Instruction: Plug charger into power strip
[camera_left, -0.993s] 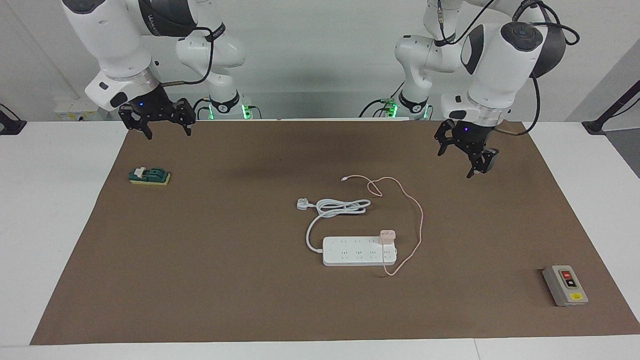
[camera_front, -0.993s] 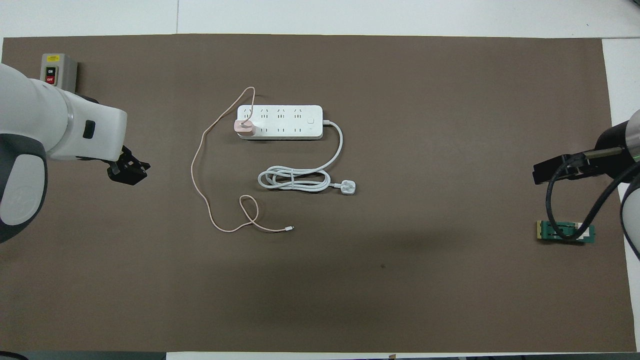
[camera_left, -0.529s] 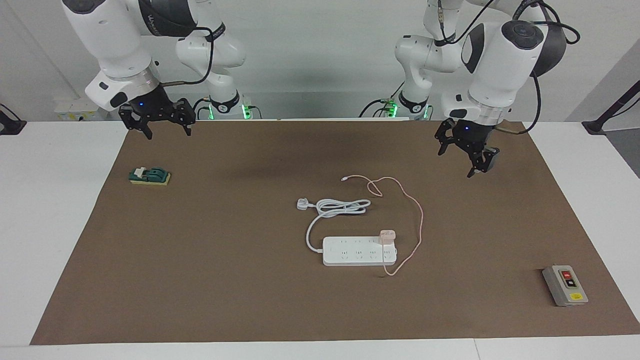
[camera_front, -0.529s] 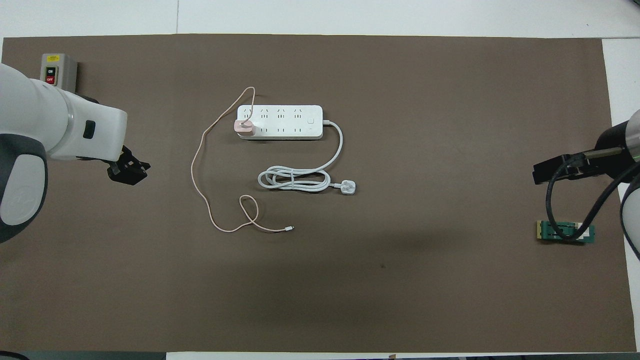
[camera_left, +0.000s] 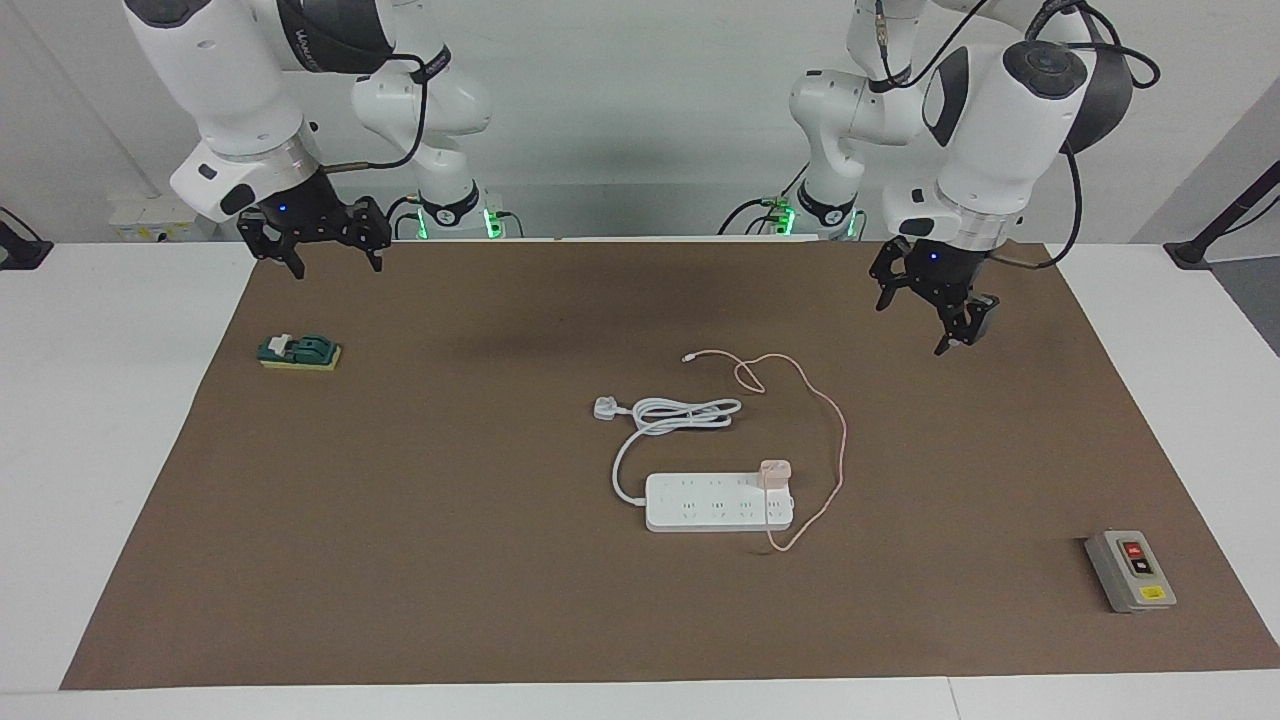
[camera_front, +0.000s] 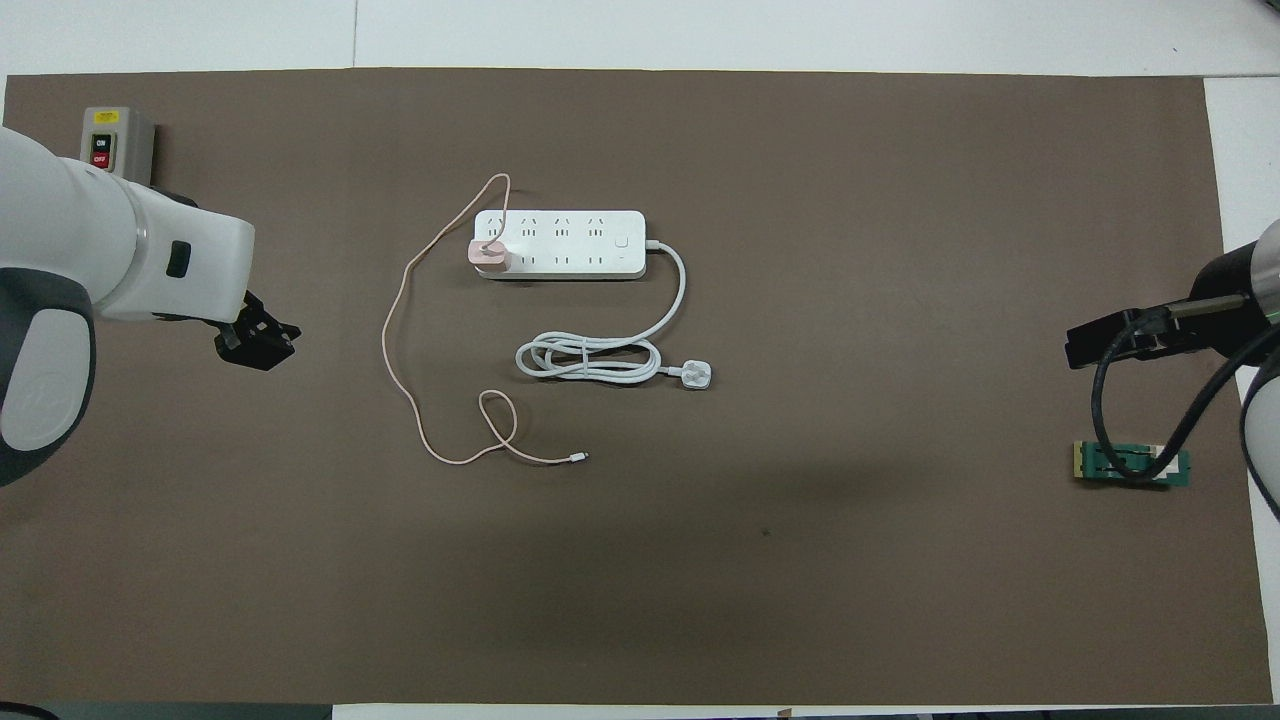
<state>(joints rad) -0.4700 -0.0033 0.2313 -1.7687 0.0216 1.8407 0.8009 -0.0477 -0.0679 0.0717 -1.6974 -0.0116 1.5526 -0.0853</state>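
The white power strip (camera_left: 715, 505) (camera_front: 560, 245) lies flat on the brown mat, in the middle of the table. The pale-pink charger (camera_left: 775, 473) (camera_front: 489, 253) stands on a socket at the strip's end toward the left arm, in the row nearer the robots. Its thin pink cable (camera_left: 843, 440) (camera_front: 388, 340) loops loosely across the mat toward the robots. My left gripper (camera_left: 925, 322) (camera_front: 255, 340) hangs open and empty above the mat, well clear of strip and charger. Raised at the right arm's end, my right gripper (camera_left: 338, 268) (camera_front: 1100, 340) is open and empty too.
The strip's thick white cord is coiled nearer the robots and ends in a white three-pin plug (camera_left: 606, 407) (camera_front: 695, 375). A grey box with red and black buttons (camera_left: 1130, 572) (camera_front: 112, 140) sits toward the left arm's end. A small green and yellow block (camera_left: 300, 352) (camera_front: 1130, 463) lies below the right gripper.
The left arm has not moved. The charger, the strip, the cables and the right arm have not moved.
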